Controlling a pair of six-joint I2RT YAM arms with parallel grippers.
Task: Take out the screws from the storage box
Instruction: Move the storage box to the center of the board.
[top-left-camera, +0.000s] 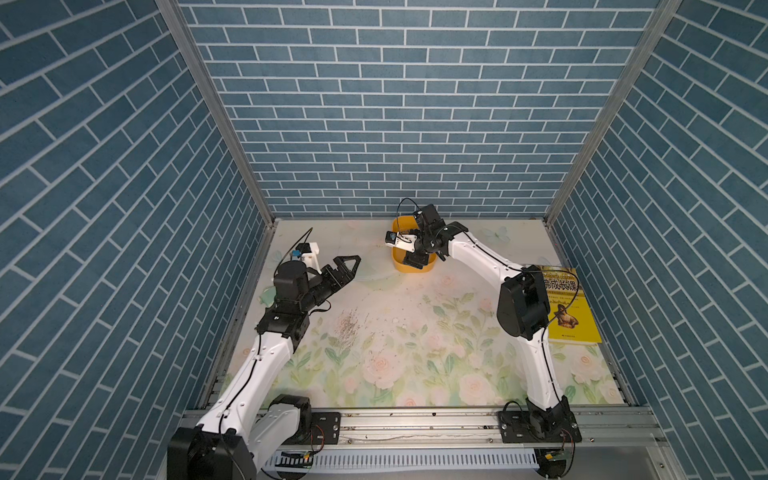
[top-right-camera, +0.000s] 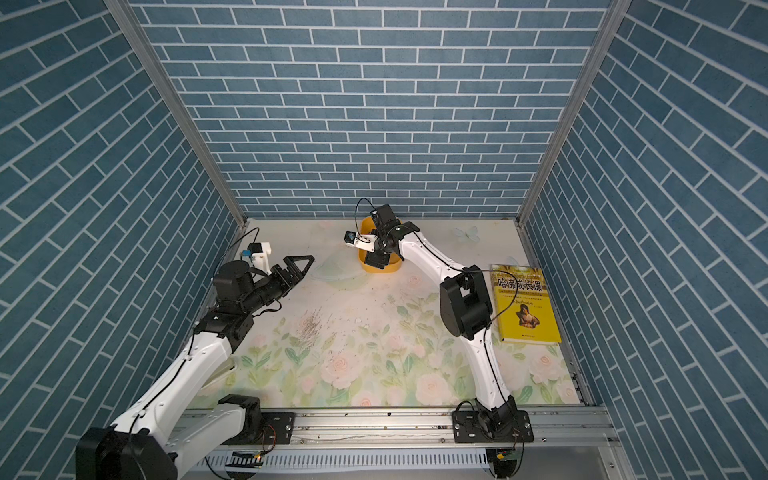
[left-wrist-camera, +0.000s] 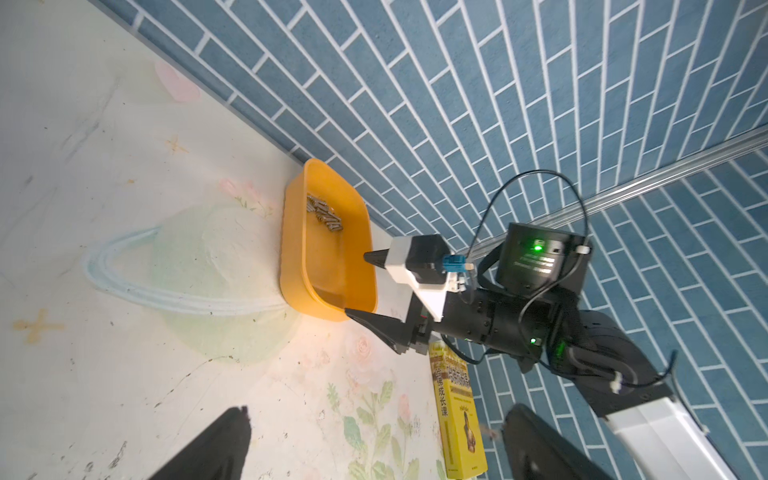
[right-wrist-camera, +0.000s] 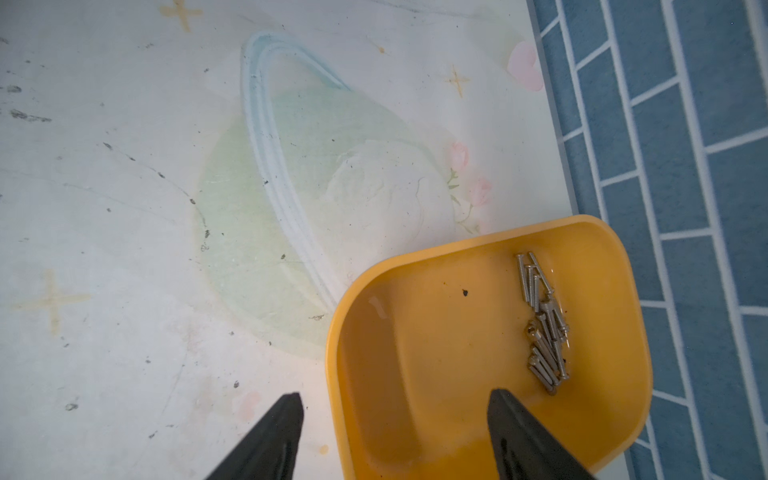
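Screws, roughly a dozen small silver-grey metal bolts, are lying clustered on the floor of the shallow yellow-orange plastic storage box. The box is sitting on the floral-printed table, close to the blue brick-patterned back wall. The right fingers are standing apart and gripping nothing, hovering above the box. The left fingers are hovering fully spread and empty, well apart from the box. A yellow paperback book is lying beside the right arm.
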